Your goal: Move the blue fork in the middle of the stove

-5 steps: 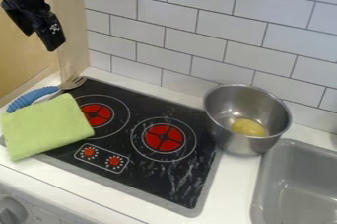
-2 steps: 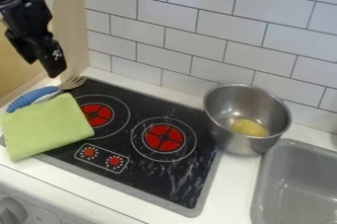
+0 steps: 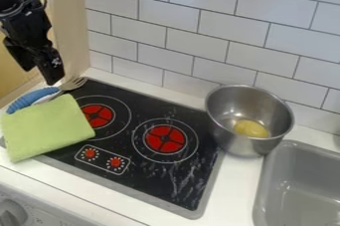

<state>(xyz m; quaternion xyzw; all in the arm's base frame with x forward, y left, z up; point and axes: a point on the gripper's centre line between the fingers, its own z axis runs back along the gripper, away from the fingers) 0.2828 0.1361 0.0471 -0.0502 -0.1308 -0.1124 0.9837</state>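
Note:
The black gripper (image 3: 41,68) hangs at the upper left, above the fork's neck and handle area, not touching the counter. Below it lies the blue-handled fork (image 3: 32,98) at the stove's back left corner, its metal tines pointing toward the wall. A green cloth lies against the fork's near side and covers part of the stove. The black stove (image 3: 142,106) has red burners, and its middle has nothing on it but the printed rings.
The green folded cloth (image 3: 46,128) overlaps the stove's left edge. A metal pot (image 3: 249,144) with a yellow object (image 3: 251,129) inside stands at the stove's right, beside the grey sink (image 3: 298,190). A tiled wall (image 3: 199,31) runs behind.
Over the last second the gripper has come down toward the fork at the upper left. The fork, cloth and pot have kept their places.

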